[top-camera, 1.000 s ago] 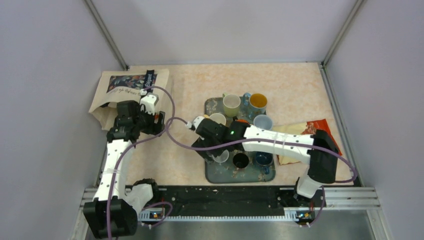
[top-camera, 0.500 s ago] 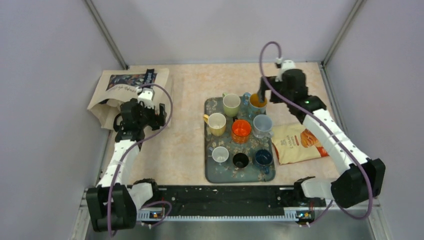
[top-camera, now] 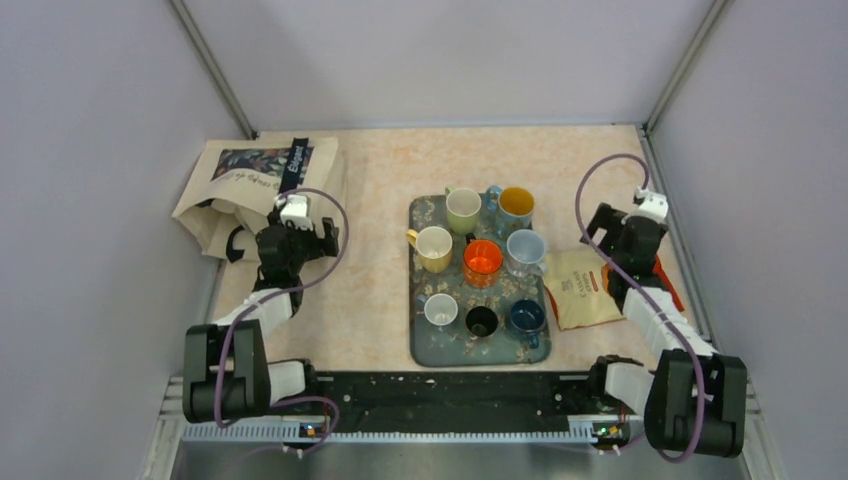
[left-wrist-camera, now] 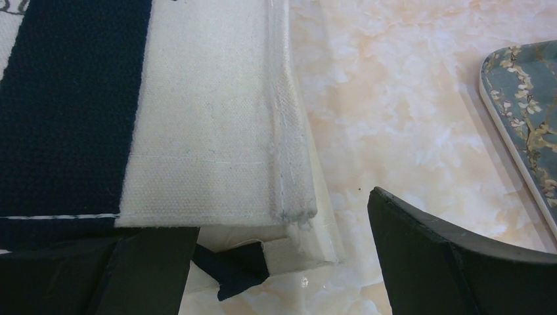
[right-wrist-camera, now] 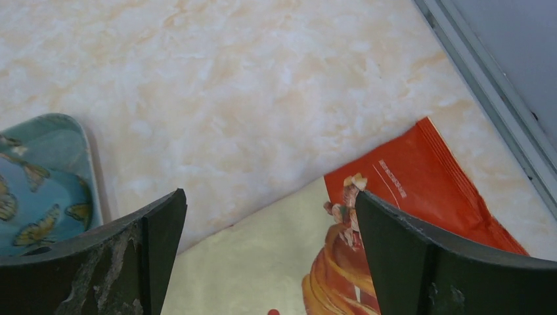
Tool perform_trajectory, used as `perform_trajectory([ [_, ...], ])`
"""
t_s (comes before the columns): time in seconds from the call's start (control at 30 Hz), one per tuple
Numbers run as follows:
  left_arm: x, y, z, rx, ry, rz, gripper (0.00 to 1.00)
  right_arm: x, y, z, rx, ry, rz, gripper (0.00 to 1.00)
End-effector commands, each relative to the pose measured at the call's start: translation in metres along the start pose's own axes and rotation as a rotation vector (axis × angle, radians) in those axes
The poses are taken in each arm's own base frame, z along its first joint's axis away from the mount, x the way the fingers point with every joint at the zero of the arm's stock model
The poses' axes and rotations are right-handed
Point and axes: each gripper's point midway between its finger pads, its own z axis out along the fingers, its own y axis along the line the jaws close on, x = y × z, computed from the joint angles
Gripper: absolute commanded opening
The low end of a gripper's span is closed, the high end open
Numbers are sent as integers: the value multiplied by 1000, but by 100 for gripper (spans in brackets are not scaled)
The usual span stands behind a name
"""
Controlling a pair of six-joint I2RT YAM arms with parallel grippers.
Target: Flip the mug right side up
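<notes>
Several mugs stand on the patterned tray [top-camera: 422,345] in the top view: a pale green one [top-camera: 463,209], a yellow one [top-camera: 516,203], a cream one [top-camera: 433,247], an orange one [top-camera: 482,258], a grey-blue one [top-camera: 524,249], a small white one [top-camera: 440,309], a black one [top-camera: 481,320] and a dark blue one [top-camera: 524,316]. All show their openings upward. My left gripper [top-camera: 290,228] [left-wrist-camera: 282,216] is open and empty over the tote bag's edge. My right gripper [top-camera: 620,232] [right-wrist-camera: 269,197] is open and empty over the snack bag, right of the tray.
A cream tote bag [top-camera: 250,175] [left-wrist-camera: 210,131] with a dark strap lies at the back left. A cream and red snack bag [top-camera: 585,290] [right-wrist-camera: 407,190] lies right of the tray. The tray's corners show in the wrist views [left-wrist-camera: 525,98] [right-wrist-camera: 46,177]. Cell walls stand close on both sides.
My right arm has pulled off the tray, swung past its back right corner and folded back over the snack bag. My left arm has drawn back a little. The mugs now stand uncovered.
</notes>
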Motion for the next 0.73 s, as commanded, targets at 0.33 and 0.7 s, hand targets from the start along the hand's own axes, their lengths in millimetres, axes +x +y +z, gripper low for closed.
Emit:
perform_trajectory([
  [0.33,-16,20,6,-118,-209,-4,99,-8,2,-16,-107,-414,-3,99],
  [0.7,-9,16,1,-108,-251,5,99,1,6,-12,-135,-401,-1,99],
])
